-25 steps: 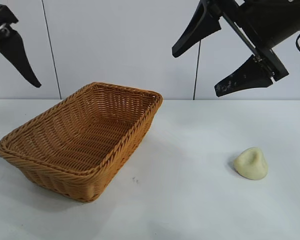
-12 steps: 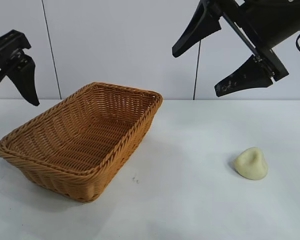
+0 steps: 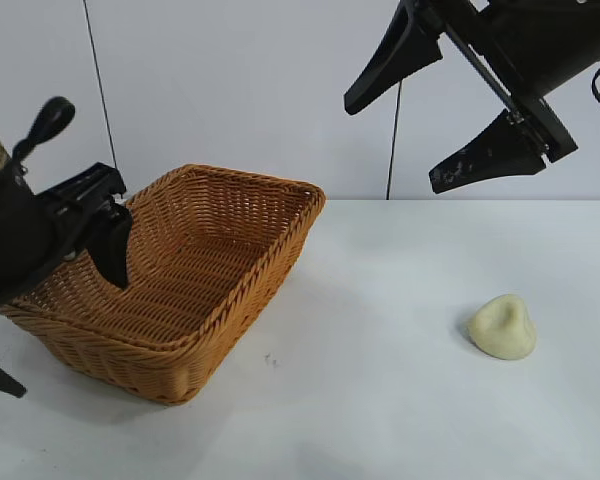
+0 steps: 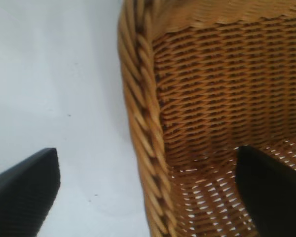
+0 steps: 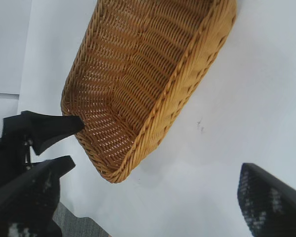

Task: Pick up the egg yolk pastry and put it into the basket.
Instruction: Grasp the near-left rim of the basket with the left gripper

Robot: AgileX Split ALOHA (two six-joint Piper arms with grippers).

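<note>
Step in hand: the pick-up is judged not yet begun; the small pale cream-yellow egg yolk pastry (image 3: 502,327), a rounded lump with a pinched top, lies untouched on the white table (image 3: 400,400).
Pastry position: it is seen at the lower right of the exterior frame, well apart from the large orange-brown woven wicker basket (image 3: 280,262), with bare table between them; it is not shown in either wrist view.
Basket: it is placed at the left centre of the exterior frame, its braided rim and sloping sides plainly shown.
Basket contents: nothing is seen inside it; only the woven floor and walls are visible in the exterior and right wrist views.
Right gripper (image 3: 432,110): it is held high at the upper right of the exterior frame, above the table and well above the pastry; its black fingers are spread wide and nothing is held between them.
Left gripper (image 4: 148,197): it is seen at the left edge of the exterior frame, low at the basket's near corner; in the left wrist view its fingers are spread wide, one over the table and one over the basket's inside, the braided rim lying between them, and nothing is held.
Next move: a closing on the basket's rim is most likely, by the left gripper, with the fingers set either side of the rim.
Handling risk: the lump looks soft, so a gentle squeeze is judged advisable.
</note>
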